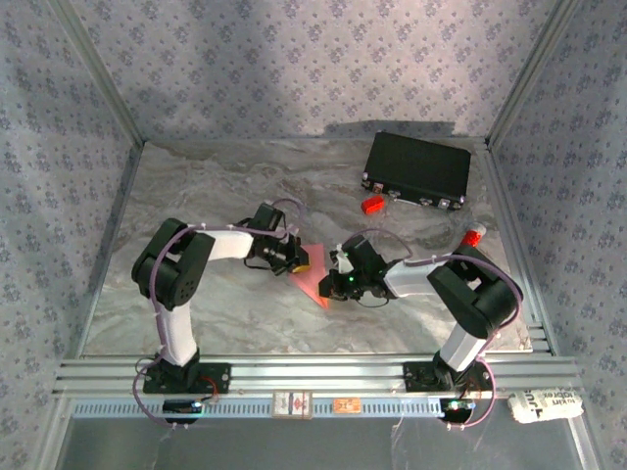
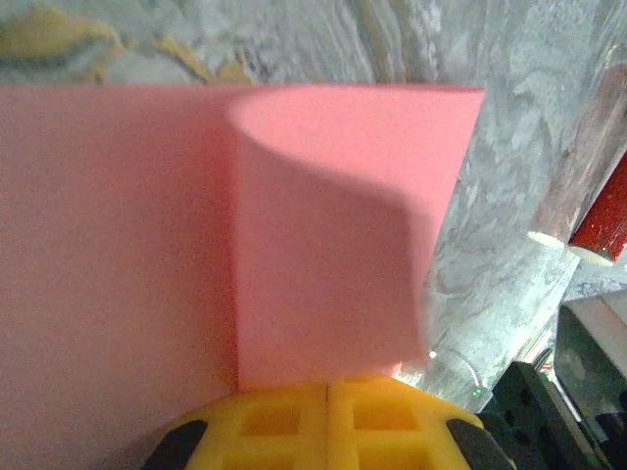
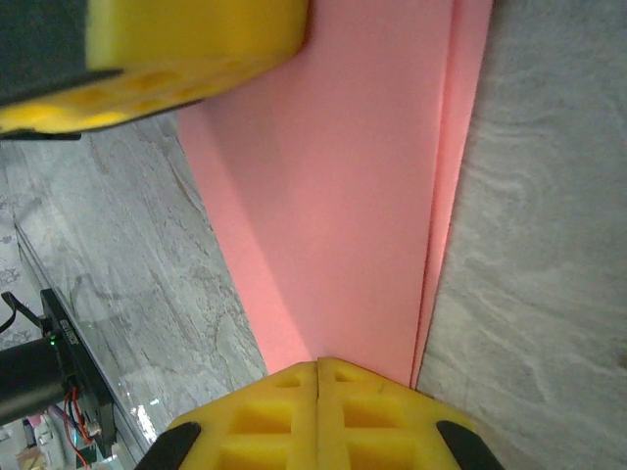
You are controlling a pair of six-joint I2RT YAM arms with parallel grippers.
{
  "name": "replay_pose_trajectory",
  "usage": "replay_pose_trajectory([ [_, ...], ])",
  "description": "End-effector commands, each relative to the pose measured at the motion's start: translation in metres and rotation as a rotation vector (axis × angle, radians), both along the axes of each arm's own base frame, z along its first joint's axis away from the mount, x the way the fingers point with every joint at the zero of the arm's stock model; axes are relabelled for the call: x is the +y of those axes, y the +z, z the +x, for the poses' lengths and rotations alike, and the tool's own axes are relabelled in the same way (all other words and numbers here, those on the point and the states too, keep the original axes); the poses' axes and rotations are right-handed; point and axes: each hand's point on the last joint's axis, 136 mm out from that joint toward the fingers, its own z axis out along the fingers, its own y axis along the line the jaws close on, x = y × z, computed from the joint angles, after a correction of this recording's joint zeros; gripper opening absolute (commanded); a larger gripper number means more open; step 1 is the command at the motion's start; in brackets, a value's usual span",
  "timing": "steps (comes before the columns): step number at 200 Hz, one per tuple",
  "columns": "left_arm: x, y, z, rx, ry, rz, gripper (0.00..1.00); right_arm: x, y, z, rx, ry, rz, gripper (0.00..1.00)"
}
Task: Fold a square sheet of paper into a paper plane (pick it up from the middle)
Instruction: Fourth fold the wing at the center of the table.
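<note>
Both claws are pressed fully together, but the sheet of paper (image 1: 312, 281) is judged to be pinched by the right one only. It is held by the right claw (image 3: 318, 370) at one end while the left claw is moved across its top, over the middle of the table (image 1: 225, 186), between the two arms. Whether it is lifted clear of the table top or brushed against it cannot be told. The paper is thin and very light, so no real load is placed on either claw. It is limp across its flat faces, as is shown by the soft curl of one flap seen from the left wrist, and it is stiffened only along its creases. It would be torn or crumpled easily if it were pulled too hard, and it could be slid out from between the pads if the pinch were eased. Hold is best taken on the doubled edge along the fold, where two layers are seen lying together from the right wrist, rather than on a loose single flap. From above, the folded sheet is seen as a narrow wedge whose long axis is laid on a diagonal, from the left claw near the middle of the table down toward the right claw, with its tip pointed toward the near edge of the table.
</note>
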Motion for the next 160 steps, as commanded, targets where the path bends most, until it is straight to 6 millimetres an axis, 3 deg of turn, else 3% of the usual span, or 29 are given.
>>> replay_pose_trajectory([
  [1,0.029,-0.017,0.036,-0.073,0.089,0.11,0.0,-0.043,-0.045,-0.048,0.194,0.013,-0.193,0.0],
  [160,0.058,-0.006,0.081,-0.112,0.145,0.139,0.0,-0.041,-0.039,-0.052,0.182,0.063,-0.175,0.0],
])
